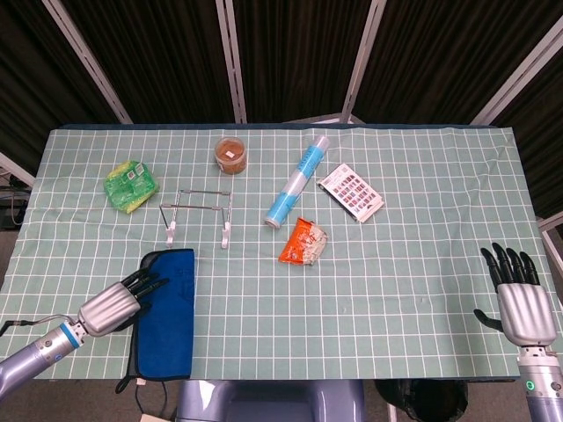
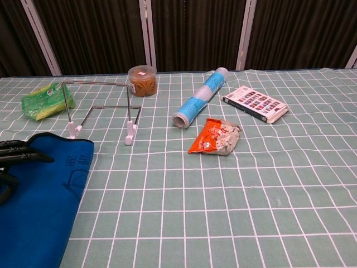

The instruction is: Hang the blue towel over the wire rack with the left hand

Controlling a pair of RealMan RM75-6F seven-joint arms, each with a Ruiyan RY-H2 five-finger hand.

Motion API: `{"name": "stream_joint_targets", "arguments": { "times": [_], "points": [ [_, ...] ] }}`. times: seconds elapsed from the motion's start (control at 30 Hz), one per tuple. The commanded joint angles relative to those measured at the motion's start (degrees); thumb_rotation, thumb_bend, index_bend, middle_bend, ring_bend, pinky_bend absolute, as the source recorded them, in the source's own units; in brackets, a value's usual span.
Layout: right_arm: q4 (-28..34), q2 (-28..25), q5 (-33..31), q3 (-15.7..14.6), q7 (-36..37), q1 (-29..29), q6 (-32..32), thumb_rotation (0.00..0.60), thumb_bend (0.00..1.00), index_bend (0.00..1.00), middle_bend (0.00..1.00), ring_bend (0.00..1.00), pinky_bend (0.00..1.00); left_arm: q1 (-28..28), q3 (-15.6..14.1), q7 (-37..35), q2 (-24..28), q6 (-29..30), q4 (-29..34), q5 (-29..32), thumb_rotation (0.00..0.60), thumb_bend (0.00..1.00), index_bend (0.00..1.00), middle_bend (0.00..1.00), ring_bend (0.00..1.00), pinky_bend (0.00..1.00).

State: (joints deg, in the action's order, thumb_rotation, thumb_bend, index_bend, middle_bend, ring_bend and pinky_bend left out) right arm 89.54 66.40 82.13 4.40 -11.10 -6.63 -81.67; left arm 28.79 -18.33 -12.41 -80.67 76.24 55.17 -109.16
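The blue towel (image 1: pixel 167 316) (image 2: pixel 42 201) lies flat at the table's front left, with its near end hanging over the edge. My left hand (image 1: pixel 113 306) is at the towel's left side. Its straight, spread fingers (image 2: pixel 19 155) rest on the towel's top left corner and no grip shows. The wire rack (image 1: pixel 198 211) (image 2: pixel 100 106) stands upright and bare just beyond the towel. My right hand (image 1: pixel 519 294) hovers open at the front right corner, far from both; the chest view does not show it.
Behind the rack are a green packet (image 1: pixel 129 185) and a brown jar (image 1: pixel 231 155). A blue roll (image 1: pixel 295 185), an orange snack bag (image 1: pixel 303 242) and a patterned box (image 1: pixel 350 192) lie to the right of the rack.
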Motion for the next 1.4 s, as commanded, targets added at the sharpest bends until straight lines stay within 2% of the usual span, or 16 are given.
{"name": "stream_joint_targets", "arguments": {
  "times": [0.03, 0.43, 0.53, 0.6, 0.67, 0.73, 0.93, 0.97, 1.03, 1.07, 1.1, 1.13, 1.17, 1.23, 1.3, 1.4],
  "points": [
    [0.1, 0.0, 0.1, 0.0, -0.1, 0.0, 0.0, 0.6, 0.0, 0.0, 0.0, 0.0, 0.0, -0.2, 0.3, -0.3, -0.6, -0.6, -1.3, 0.4, 0.6, 0.55, 0.72, 0.0, 0.0, 0.0],
    [0.2, -0.2, 0.0, 0.0, 0.1, 0.2, -0.4, 0.6, 0.0, 0.0, 0.0, 0.0, 0.0, -0.4, 1.3, 0.7, -2.0, -1.7, -2.6, 1.0, 0.6, 0.55, 0.69, 0.0, 0.0, 0.0],
    [0.2, -0.2, 0.1, 0.0, 0.2, 0.2, -0.4, 0.6, 0.0, 0.0, 0.0, 0.0, 0.0, -0.2, 1.0, 0.8, -1.8, -2.6, -2.3, 0.9, 0.6, 0.51, 0.53, 0.0, 0.0, 0.0],
    [0.2, -0.2, 0.2, 0.0, 0.2, 0.2, -0.3, 0.6, 0.0, 0.0, 0.0, 0.0, 0.0, -0.3, 1.2, 2.1, -1.1, -3.9, -1.7, 1.6, 0.6, 0.29, 0.2, 0.0, 0.0, 0.0],
    [0.3, -0.2, 0.2, -0.1, 0.2, 0.2, -0.3, 0.6, 0.0, 0.0, 0.0, 0.0, 0.0, -0.3, 1.5, 2.2, 0.4, -5.2, 1.0, 3.0, 0.6, 0.08, 0.02, 0.0, 0.0, 0.0],
    [0.3, -0.2, 0.2, -0.1, 0.2, 0.2, -0.3, 0.6, 0.0, 0.0, 0.0, 0.0, 0.0, -0.1, 2.0, 1.3, 1.8, -5.0, 3.7, 3.7, 0.6, 0.01, 0.0, 0.0, 0.0, 0.0],
    [0.5, -0.3, 0.4, -0.1, 0.4, 0.2, -0.4, 0.6, 0.0, 0.0, 0.0, 0.0, 0.0, -0.1, 3.7, 0.3, 4.3, -2.2, 7.8, 4.5, 0.6, 0.0, 0.0, 0.0, 0.0, 0.0],
    [0.6, -0.4, 0.5, -0.1, 0.5, 0.2, -0.4, 0.6, 0.0, 0.0, 0.0, 0.0, 0.0, -0.2, 4.2, 0.2, 4.8, -1.5, 8.6, 4.7, 0.6, 0.0, 0.0, 0.06, 0.05, 0.0],
    [0.7, -0.5, 0.7, -0.2, 0.6, 0.2, -0.6, 0.6, 0.0, 0.0, 0.0, 0.0, 0.0, -0.2, 6.1, 0.7, 5.7, 0.2, 11.0, 5.7, 0.6, 0.0, 0.0, 0.32, 0.3, 0.16],
    [0.8, -0.5, 0.8, -0.2, 0.7, 0.3, -0.6, 0.6, 0.0, 0.0, 0.0, 0.0, 0.0, -0.3, 7.0, 1.3, 5.9, 0.8, 12.0, 6.4, 0.6, 0.0, 0.0, 0.53, 0.53, 0.38],
    [0.8, -0.6, 0.9, -0.2, 0.7, 0.3, -0.7, 0.6, 0.0, 0.0, 0.0, 0.0, 0.0, -0.4, 8.0, 2.0, 5.9, 1.3, 13.0, 7.1, 0.6, 0.0, 0.0, 0.65, 0.67, 0.56],
    [0.9, -0.6, 0.9, -0.2, 0.8, 0.3, -0.7, 0.6, 0.0, 0.0, 0.0, 0.0, 0.0, -0.4, 9.2, 3.1, 5.9, 1.2, 14.3, 8.3, 0.6, 0.0, 0.0, 0.77, 0.79, 0.8],
    [0.9, -0.7, 1.1, -0.3, 0.9, 0.3, -0.8, 0.6, 0.0, 0.0, 0.0, 0.0, 0.0, -0.2, 10.3, 4.9, 6.1, -0.2, 16.3, 9.9, 0.6, 0.01, 0.01, 0.84, 0.86, 0.93],
    [1.1, -0.8, 1.4, -0.3, 1.0, 0.4, -1.0, 0.6, 0.0, 0.0, 0.0, 0.0, 0.0, 1.2, 13.1, 9.6, 6.3, -6.6, 21.1, 16.1, 0.6, 0.08, 0.07, 0.9, 0.91, 1.0],
    [1.2, -0.9, 1.5, -0.4, 1.2, 0.5, -1.2, 0.6, 0.0, 0.0, 0.0, 0.0, 0.0, 2.5, 15.2, 13.5, 5.9, -11.9, 24.7, 21.3, 0.6, 0.17, 0.14, 0.92, 0.93, 1.0],
    [1.1, -1.1, 1.4, -0.3, 1.5, 0.6, -1.2, 0.6, 0.0, 0.0, 0.0, 0.0, 0.0, 4.1, 17.8, 18.0, 4.1, -16.7, 27.0, 27.1, 0.6, 0.25, 0.17, 0.92, 0.94, 1.0]
  ]
}}
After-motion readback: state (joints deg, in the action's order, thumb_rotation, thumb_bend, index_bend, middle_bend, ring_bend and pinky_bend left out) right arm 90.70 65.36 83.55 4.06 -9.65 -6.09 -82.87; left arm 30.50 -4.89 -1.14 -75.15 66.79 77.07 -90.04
